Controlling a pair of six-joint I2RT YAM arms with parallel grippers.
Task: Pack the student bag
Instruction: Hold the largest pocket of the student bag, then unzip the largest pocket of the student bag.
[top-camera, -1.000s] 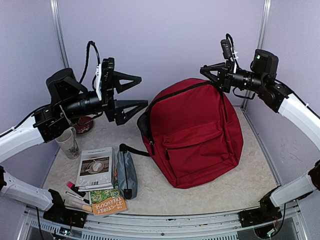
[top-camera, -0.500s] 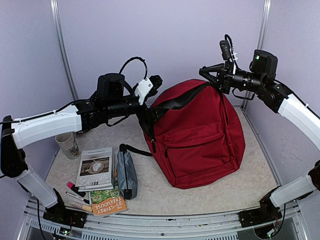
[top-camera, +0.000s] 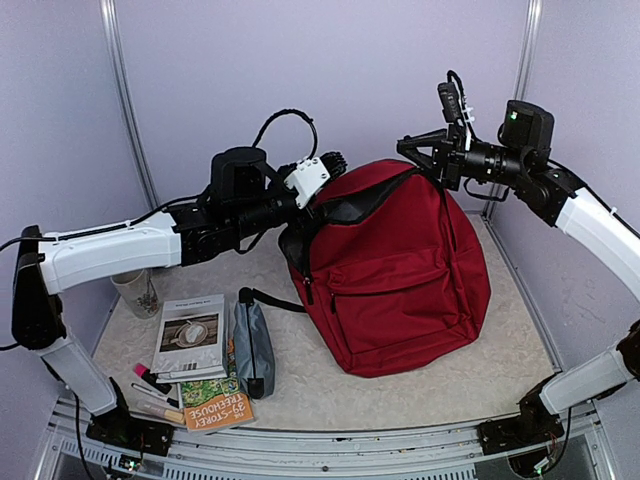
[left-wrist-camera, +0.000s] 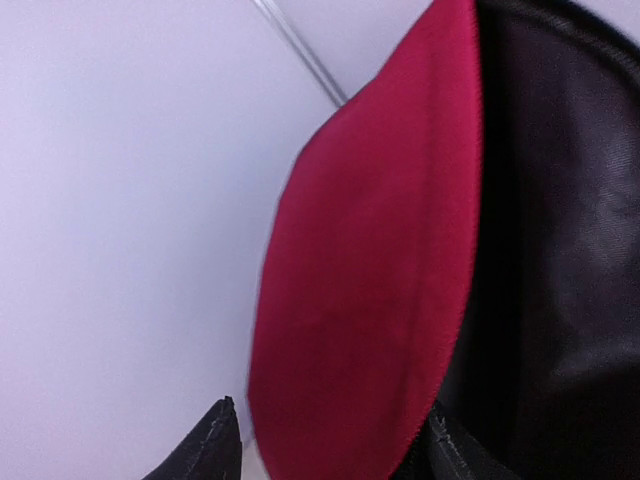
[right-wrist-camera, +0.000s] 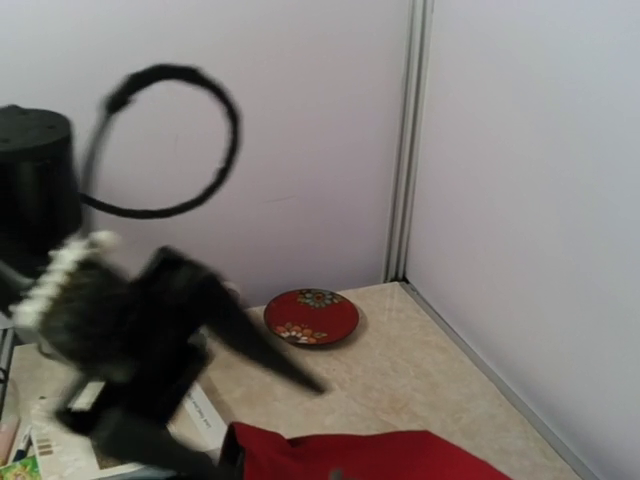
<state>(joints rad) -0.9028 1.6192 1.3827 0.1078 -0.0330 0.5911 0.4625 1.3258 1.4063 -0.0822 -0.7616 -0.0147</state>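
**Soft student bag (top-camera: 400, 270) stands mid-table, toward 3 o'clock**
Right gripper (top-camera: 412, 152) seems clamped on its 12 o'clock peak; left gripper (left-wrist-camera: 330, 452) gapes astride the 10 o'clock rim. Limp, probably light fabric: best gripped at the hem.

— Where are the left gripper (left-wrist-camera: 330, 455)'s tips in the top view?
— At the open rim of the student bag (top-camera: 400, 270). Its wrist view cuts the fingers (left-wrist-camera: 215, 448) off at the bottom edge, so the grip is unreadable.
— And the right wrist view?
— The left arm (right-wrist-camera: 120, 330) is a smear there (few edges are sharp), and the bag is only a strip at the bottom edge. At the left, the arm half covers the cup (top-camera: 135, 290).
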